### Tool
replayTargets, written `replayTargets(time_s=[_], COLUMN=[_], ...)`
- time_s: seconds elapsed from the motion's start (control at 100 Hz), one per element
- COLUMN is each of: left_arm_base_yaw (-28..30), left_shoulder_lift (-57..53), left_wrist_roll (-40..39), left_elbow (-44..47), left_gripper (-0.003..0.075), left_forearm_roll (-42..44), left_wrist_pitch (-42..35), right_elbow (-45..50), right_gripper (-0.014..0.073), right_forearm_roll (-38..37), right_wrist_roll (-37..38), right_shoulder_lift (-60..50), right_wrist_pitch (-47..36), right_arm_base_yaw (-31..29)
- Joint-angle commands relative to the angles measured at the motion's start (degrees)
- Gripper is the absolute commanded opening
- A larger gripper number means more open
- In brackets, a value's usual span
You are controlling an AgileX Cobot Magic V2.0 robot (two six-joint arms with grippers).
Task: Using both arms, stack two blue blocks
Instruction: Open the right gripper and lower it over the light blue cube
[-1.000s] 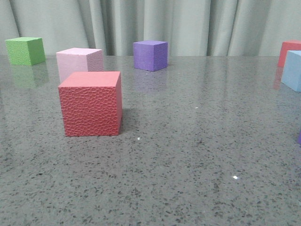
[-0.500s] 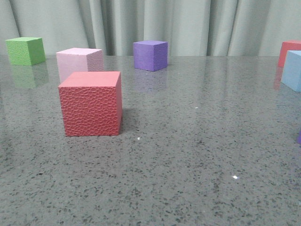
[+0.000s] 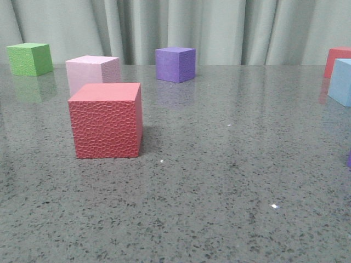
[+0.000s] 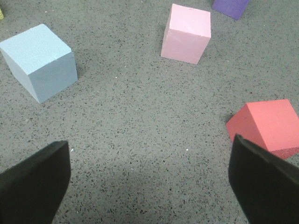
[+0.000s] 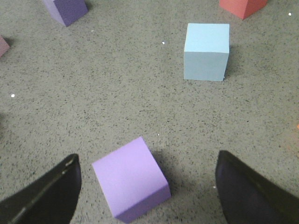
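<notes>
One pale blue block [image 4: 39,60] lies on the grey table in the left wrist view, well ahead of my left gripper [image 4: 149,182], which is open and empty above bare table. The other pale blue block [image 5: 206,45] shows in the right wrist view, ahead of my right gripper [image 5: 147,186], and at the right edge of the front view [image 3: 341,82]. My right gripper is open and hangs above a light purple cube [image 5: 130,178] that lies between its fingers, apart from both. Neither gripper shows in the front view.
A red cube [image 3: 106,120], a pale pink cube [image 3: 92,73], a green cube [image 3: 29,58] and a dark purple cube [image 3: 175,64] stand on the table [image 3: 219,181]. Another red cube [image 3: 337,59] is at the far right. A curtain hangs behind.
</notes>
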Motion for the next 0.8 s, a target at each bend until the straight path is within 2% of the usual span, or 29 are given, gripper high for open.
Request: replayTargets(time_s=[0.0,0.39,0.79], left_arm_base_yaw=[0.10,0.10,0.10], left_shoulder_lift=[0.29,0.29,0.29], left_wrist_roll=[-0.32,-0.32,-0.32], left_elbow=[-2.06,-2.06,-2.06], left_gripper=[0.0651,0.0651,0.0651], left_forearm_roll=[-0.55,-0.55,-0.55], left_wrist_pitch=[-3.13,-2.90,-2.90], right_elbow=[-4.10,-17.89,-28.01], right_gripper=[0.0591,0.0591,0.0591], right_forearm_roll=[-0.99,-4.82,-4.99], right_wrist_roll=[1.02,3.66,3.88], right_shoulder_lift=[4.24,24.39,40.68], right_wrist_pitch=[-4.42,-4.18,-2.47], right_arm_base_yaw=[-0.42,-0.62,-5.61])
